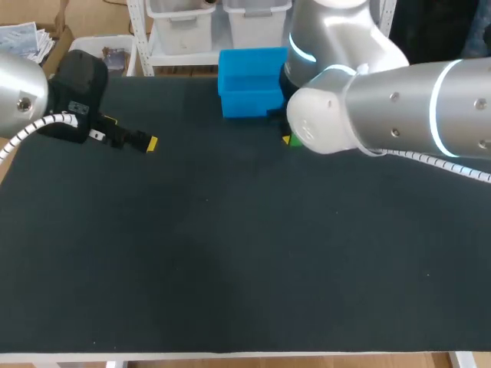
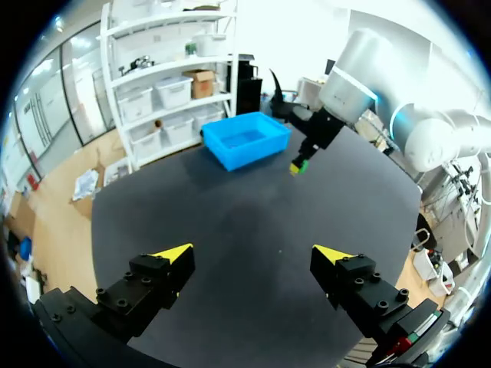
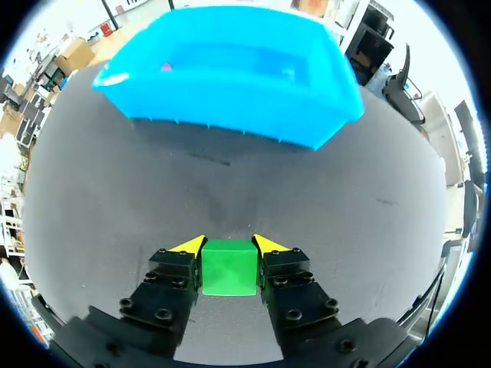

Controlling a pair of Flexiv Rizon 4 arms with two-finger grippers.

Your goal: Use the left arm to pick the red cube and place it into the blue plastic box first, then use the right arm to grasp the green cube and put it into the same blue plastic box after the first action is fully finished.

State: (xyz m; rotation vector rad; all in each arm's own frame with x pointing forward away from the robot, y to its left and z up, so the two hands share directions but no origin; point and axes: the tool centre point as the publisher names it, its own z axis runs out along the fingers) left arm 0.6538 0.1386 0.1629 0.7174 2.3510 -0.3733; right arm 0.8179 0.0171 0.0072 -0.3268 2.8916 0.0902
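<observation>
Though half-hidden overhead, the right end effector (image 3: 228, 244) grips the green cube (image 3: 228, 270) (left end effector (image 2: 253, 251) wide).

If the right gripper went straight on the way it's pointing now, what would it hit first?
Most likely the black table, just short of the blue box. The right gripper, jaws shut on the green cube, angles down toward bare surface before the box wall; depth is hard to judge.

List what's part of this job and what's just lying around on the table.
Job:
green cube, gripped by the right gripper
blue box
red cube, seemingly the speck inside the box
left gripper, open

Just there:
black table
</observation>
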